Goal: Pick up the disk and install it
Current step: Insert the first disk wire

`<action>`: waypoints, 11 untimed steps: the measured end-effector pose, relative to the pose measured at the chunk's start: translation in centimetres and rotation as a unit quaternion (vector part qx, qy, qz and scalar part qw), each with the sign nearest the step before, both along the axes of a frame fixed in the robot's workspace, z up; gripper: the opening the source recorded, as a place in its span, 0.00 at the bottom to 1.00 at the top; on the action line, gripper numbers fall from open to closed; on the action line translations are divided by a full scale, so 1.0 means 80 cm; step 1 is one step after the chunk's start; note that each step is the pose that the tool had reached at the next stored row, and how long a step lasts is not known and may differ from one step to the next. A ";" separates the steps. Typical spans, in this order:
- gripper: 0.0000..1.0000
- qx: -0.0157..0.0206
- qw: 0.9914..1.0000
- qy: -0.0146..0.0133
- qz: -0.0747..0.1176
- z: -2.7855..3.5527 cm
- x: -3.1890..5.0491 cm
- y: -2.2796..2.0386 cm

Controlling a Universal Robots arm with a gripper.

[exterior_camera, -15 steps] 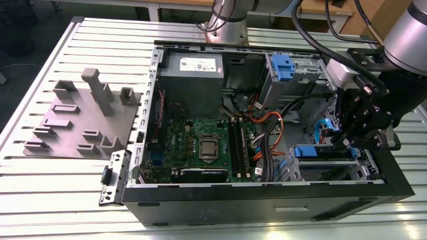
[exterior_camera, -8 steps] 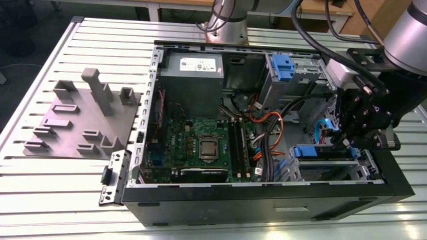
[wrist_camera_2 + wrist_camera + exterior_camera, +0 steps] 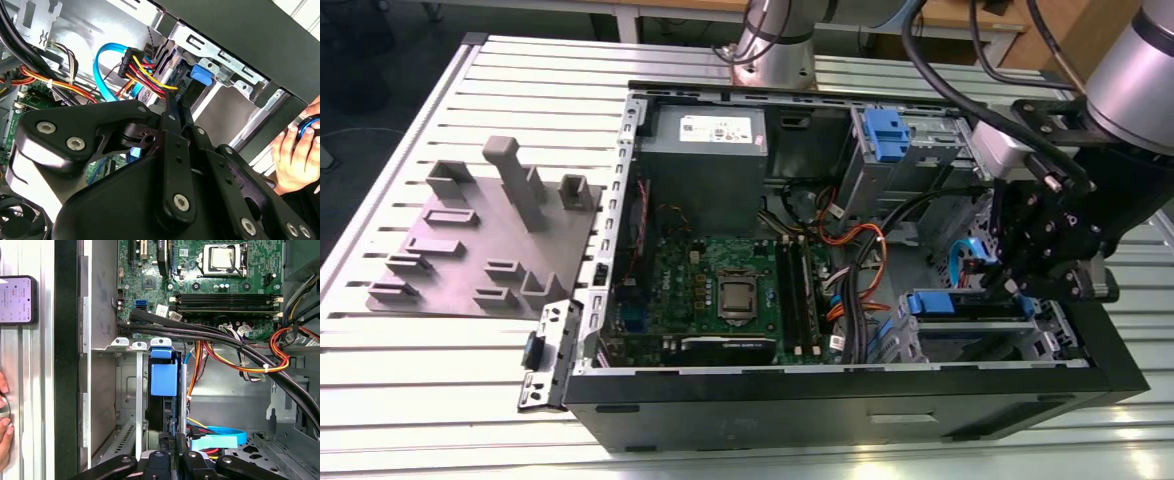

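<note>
The disk (image 3: 161, 412) stands edge-on inside the grey drive cage (image 3: 127, 390) at the front corner of the open computer case. A blue plastic rail (image 3: 163, 380) caps its edge. In the exterior view the same blue rail (image 3: 945, 302) shows in the cage at the lower right. My gripper (image 3: 173, 436) is at the disk's near end with its two black fingers nearly closed, most likely on something. Whether the tips touch the disk I cannot tell. In the second wrist view the gripper (image 3: 177, 96) ends beside a bundle of red, yellow and black wires (image 3: 147, 72).
Black and orange cables (image 3: 235, 347) and a light blue cable (image 3: 215, 436) cross close to the cage. The motherboard (image 3: 720, 290), a grey power-supply box (image 3: 707, 130) and a second cage with a blue latch (image 3: 887, 135) fill the case. A person's hand (image 3: 295, 150) rests outside the case wall.
</note>
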State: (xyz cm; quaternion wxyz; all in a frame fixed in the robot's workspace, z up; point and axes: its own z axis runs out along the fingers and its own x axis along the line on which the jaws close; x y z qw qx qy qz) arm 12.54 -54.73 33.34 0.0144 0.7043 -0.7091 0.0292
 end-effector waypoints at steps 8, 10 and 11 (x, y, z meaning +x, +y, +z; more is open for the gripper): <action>0.16 0.000 1.000 0.000 0.000 -0.0045 0.000 -0.0006; 0.16 0.000 1.000 0.000 0.000 -0.0048 0.000 -0.0006; 0.16 0.000 1.000 0.000 0.000 -0.0050 0.000 -0.0006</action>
